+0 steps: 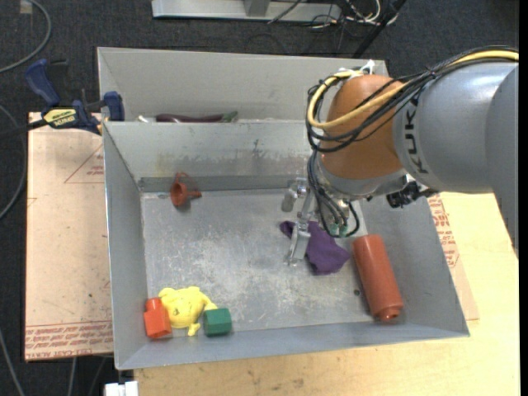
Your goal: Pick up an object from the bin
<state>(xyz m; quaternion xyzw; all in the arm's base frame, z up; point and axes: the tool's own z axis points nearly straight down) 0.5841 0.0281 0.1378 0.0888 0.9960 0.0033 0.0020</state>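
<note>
My gripper (298, 252) is low in the right half of the bin, under the orange wrist cover. It is down on a crumpled purple soft thing (326, 254), which shows on both sides of it, a small purple bit to the left and the bulk to the right. A red-brown cylinder (377, 277) lies just right of the purple thing, along the bin's right wall, apart from the gripper.
A small orange funnel-shaped piece (181, 193) sits by the back wall on the left. At the front left corner, an orange block (156, 318), a yellow figure (183, 307) and a green block (217, 322) lie together. The arm comes in from the right.
</note>
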